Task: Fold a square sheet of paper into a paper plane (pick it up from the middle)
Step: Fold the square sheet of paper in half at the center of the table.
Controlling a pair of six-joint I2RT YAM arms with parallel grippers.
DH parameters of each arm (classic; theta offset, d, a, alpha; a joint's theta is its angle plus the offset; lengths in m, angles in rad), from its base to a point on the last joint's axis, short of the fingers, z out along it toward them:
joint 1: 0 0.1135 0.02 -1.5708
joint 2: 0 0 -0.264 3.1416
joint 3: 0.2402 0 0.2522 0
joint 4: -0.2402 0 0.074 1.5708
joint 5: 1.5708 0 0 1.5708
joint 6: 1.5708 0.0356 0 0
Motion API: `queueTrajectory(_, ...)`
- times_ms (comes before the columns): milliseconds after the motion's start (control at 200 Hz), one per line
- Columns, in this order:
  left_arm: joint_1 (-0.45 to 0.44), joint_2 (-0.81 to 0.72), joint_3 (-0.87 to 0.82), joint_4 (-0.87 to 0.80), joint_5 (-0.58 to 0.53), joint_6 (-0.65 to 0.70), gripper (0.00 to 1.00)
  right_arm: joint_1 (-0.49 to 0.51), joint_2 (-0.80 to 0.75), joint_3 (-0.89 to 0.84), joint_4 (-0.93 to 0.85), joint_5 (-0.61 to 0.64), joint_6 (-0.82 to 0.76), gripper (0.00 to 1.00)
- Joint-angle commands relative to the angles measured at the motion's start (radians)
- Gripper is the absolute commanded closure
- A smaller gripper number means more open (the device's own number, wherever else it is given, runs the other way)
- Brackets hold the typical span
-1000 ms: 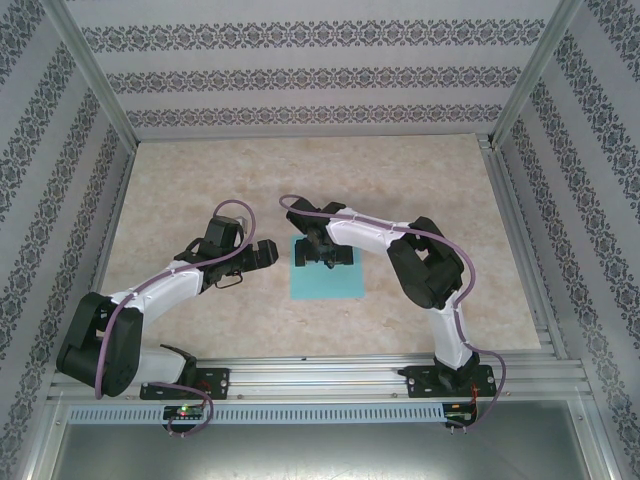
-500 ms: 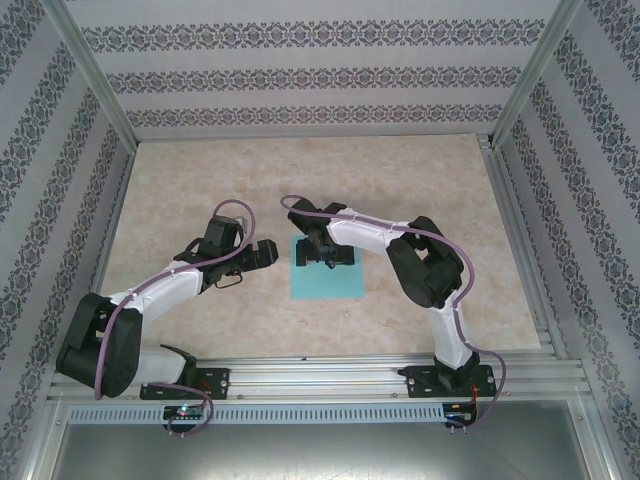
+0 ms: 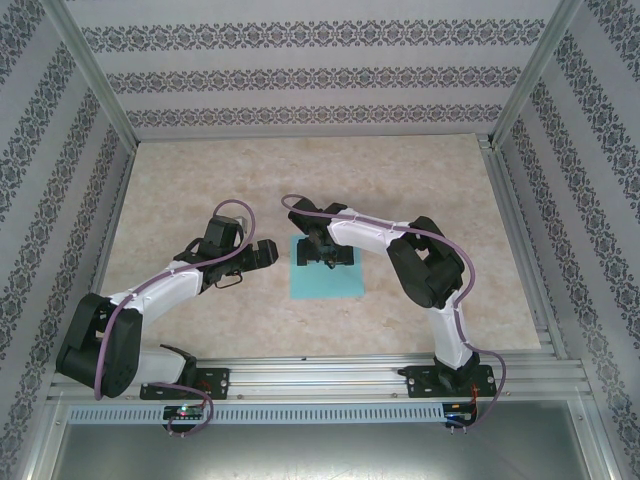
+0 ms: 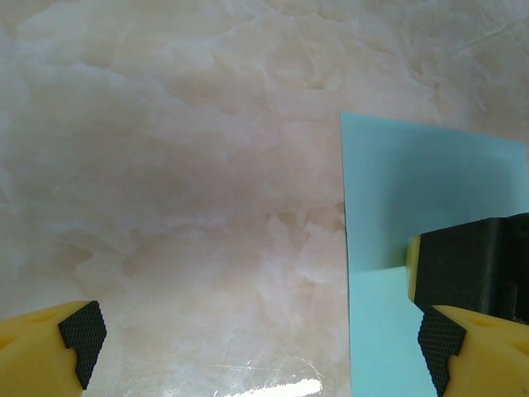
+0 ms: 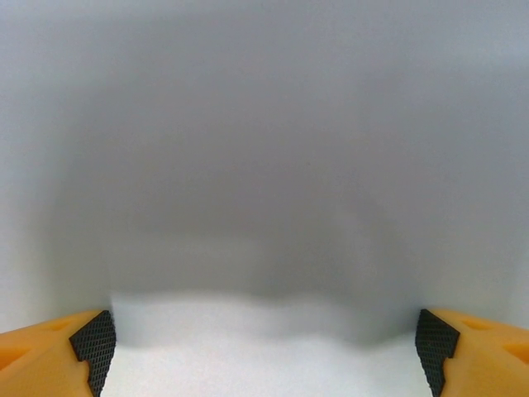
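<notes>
Square sheet of paper point(image 3: 330, 282): it lay flat at mid-tabletop point(image 3: 200, 180); I saw no folds
Left pincer point(image 4: 260, 343): spread wide and empty; just left of the sheet's edge
Right pincer point(image 3: 325, 252): spread wide, low over the sheet's far half; I couldn't tell whether it touched

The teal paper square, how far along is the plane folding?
Nothing looks folded yet: the square sheet of paper lies flat on the table. In hand: the right gripper hangs over its far part, jaws wide; the left gripper sits open at its left edge. Picking up and every fold are left.
</notes>
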Motion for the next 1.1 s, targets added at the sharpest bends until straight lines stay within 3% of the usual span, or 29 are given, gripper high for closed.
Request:
queueTrajectory(0,0.014,-0.020,0.009,-0.006,-0.013,0.021,0.00,-0.004,0.043,-0.025,-0.022,0.008,-0.008,0.08)
queueTrajectory(345,0.014,-0.028,0.005,-0.010,-0.016,0.023,0.00,-0.005,0.017,-0.003,-0.020,0.003,-0.031,0.12)
queueTrajectory(679,0.014,-0.036,0.011,-0.024,-0.022,0.028,0.00,-0.007,-0.062,0.002,-0.014,0.012,-0.048,0.37)
queueTrajectory(789,0.014,-0.038,0.013,-0.026,-0.023,0.026,0.00,-0.007,-0.101,-0.009,-0.003,0.012,-0.053,0.48)
queueTrajectory(854,0.013,-0.039,0.013,-0.026,-0.025,0.025,0.00,-0.009,-0.129,-0.024,0.022,-0.009,-0.064,0.59)
queueTrajectory(1094,0.013,-0.048,0.018,-0.038,-0.026,0.024,0.00,-0.023,-0.243,-0.083,0.124,-0.105,-0.049,0.62)
